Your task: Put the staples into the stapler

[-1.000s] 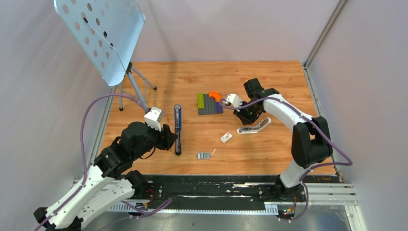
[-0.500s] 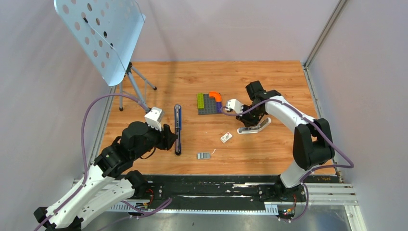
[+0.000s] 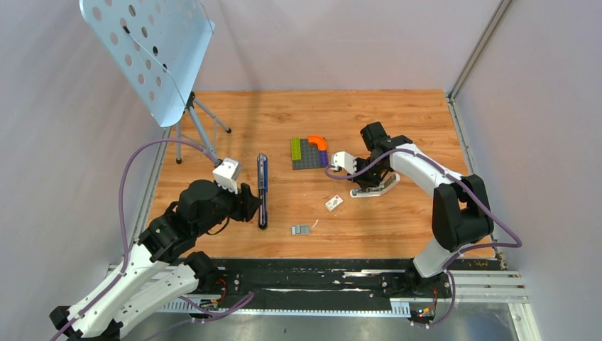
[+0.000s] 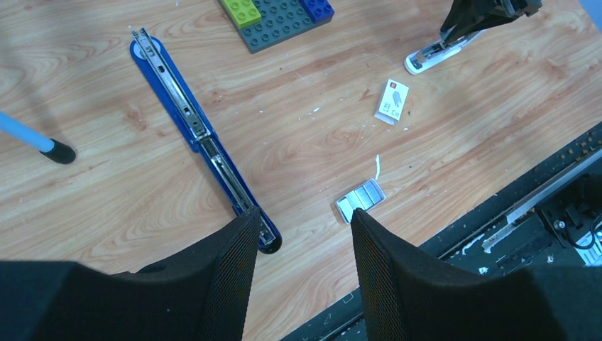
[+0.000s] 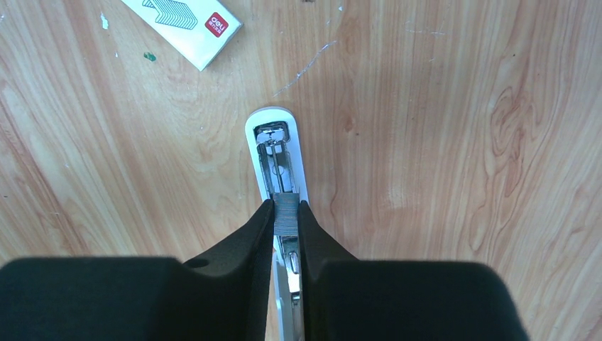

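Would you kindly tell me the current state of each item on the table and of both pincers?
Blue stapler: opened out flat, channel exposed.
White stapler: open, metal channel showing.
Held staples: pinched over the white stapler's channel.
Loose staples: lying flat, ungripped.
Staple box: lying flat; open or closed unclear.
Left pincer: open, empty.
Right pincer: shut on held staples.

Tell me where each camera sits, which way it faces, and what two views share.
Top: above and behind the bases, looking down on the table; both arms show.
Left wrist: on the left arm, looking down at the blue stapler; the open left gripper shows.
Right wrist: straight down on the white bar; the right gripper pinches a grey strip.
Shared: both wrist views show the box.
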Robot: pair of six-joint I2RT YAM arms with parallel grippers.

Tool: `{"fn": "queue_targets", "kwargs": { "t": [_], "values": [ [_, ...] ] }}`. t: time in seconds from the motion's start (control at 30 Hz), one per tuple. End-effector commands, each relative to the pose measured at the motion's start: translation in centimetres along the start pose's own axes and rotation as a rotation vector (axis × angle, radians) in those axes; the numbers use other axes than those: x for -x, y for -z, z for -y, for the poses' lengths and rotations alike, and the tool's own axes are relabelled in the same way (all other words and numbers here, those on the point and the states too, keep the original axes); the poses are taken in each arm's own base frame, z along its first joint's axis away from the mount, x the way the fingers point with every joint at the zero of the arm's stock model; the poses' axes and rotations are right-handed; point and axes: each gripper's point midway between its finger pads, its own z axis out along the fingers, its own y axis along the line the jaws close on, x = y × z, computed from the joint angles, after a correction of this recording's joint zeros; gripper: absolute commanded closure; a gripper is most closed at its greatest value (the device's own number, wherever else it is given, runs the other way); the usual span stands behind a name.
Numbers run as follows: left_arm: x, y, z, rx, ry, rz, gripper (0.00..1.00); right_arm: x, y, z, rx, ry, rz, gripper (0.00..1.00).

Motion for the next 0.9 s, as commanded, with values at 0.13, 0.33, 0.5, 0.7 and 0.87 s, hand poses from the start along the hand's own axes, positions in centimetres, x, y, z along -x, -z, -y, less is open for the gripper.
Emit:
{"fn": "queue_targets", "kwargs": {
  "t": [0.13,0.33,0.5,0.7,0.87],
  "values": [
    [0.1,0.1,-0.1,-0.001,-0.010,0.011,0.46,0.6,-0.3,-0.3,0.018,0.102,0.005,0.89],
    [0.1,0.2,-0.2,-0.001,-0.010,0.014,0.46,0.5,-1.0,-0.5,0.040,0.139,-0.020,0.91],
    [0.1,0.2,-0.2,-0.001,-0.010,0.013,0.46,0.9,-1.2,-0.6,0.050,0.158,-0.007,0.91],
    [0.1,0.2,-0.2,0.000,-0.011,0.014,0.46,0.8,-1.8,-1.1,0.084,0.172,-0.014,0.92],
    [0.1,0.2,-0.2,0.000,-0.011,0.015,0.46,0.8,-2.0,-1.3,0.096,0.183,-0.018,0.93]
  ]
}}
